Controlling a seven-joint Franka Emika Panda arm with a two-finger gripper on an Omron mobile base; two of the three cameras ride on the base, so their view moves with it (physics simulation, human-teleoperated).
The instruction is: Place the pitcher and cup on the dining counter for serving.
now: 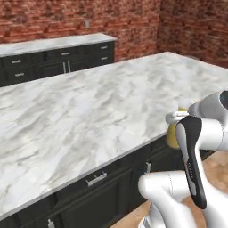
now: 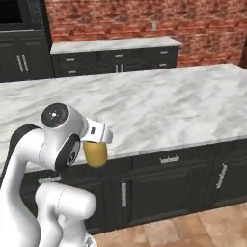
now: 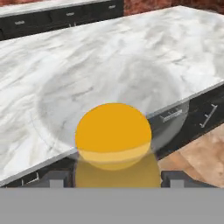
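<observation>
My gripper [image 3: 113, 178] is shut on the mustard-yellow pitcher [image 3: 113, 133], whose rounded body bulges between the two dark fingertips [image 3: 51, 179]. From the right base view the pitcher [image 2: 95, 153] hangs under the white hand [image 2: 96, 131], just off the front edge of the dining counter [image 2: 159, 103] and about level with its top. In the left base view only a yellow sliver of the pitcher [image 1: 172, 136] shows behind my forearm. The marble island top [image 1: 89, 111] stretches wide ahead [image 3: 109, 57]. The cup is out of view.
A narrower marble counter [image 1: 53, 43] with dark drawers runs along the brick wall at the back [image 2: 116, 44]. Dark cabinets with silver handles [image 2: 170, 158] sit under the island's front edge. Stone-tile floor [image 2: 193, 231] lies below.
</observation>
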